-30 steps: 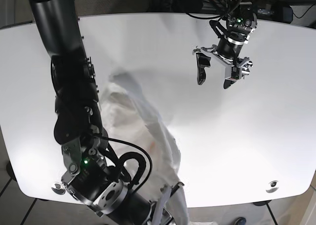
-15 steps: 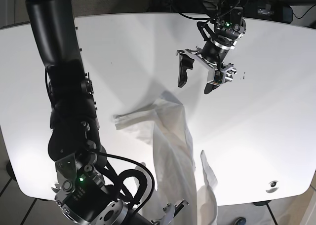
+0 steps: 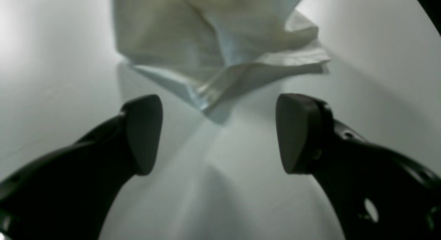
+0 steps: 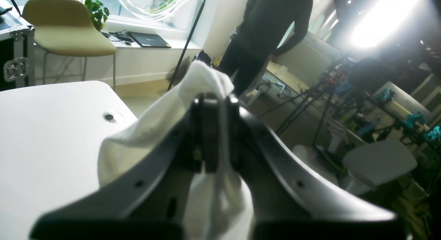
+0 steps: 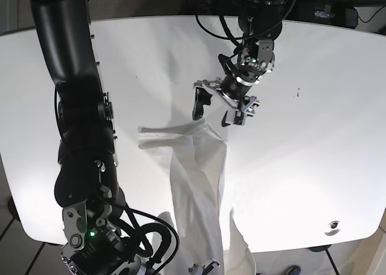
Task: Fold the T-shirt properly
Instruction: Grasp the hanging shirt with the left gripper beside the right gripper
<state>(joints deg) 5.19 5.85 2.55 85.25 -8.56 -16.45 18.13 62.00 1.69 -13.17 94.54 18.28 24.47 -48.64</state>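
Spreading step: right hand [image 4: 215,143] gripped the T-shirt [image 5: 199,184] (hem overhanging the bench [image 5: 313,136]); left hand [image 5: 212,111], wide open, needed to close on the top corner.

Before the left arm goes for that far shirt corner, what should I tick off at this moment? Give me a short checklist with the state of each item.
1. Left gripper open: ok, jaws stand wide apart.
2. T-shirt corner lined up with it: ok, in the left wrist view the pointed corner sits between the fingertips, just ahead of them.
3. Left gripper touching the cloth: not ok, a gap remains.
4. Right gripper holding its end: ok, jaws shut with white cloth bunched over and around them.
5. Shirt lying flat on the table: not ok, it is pulled into a long, wrinkled strip running off the near edge.
6. How firm the right grip is: cannot tell.
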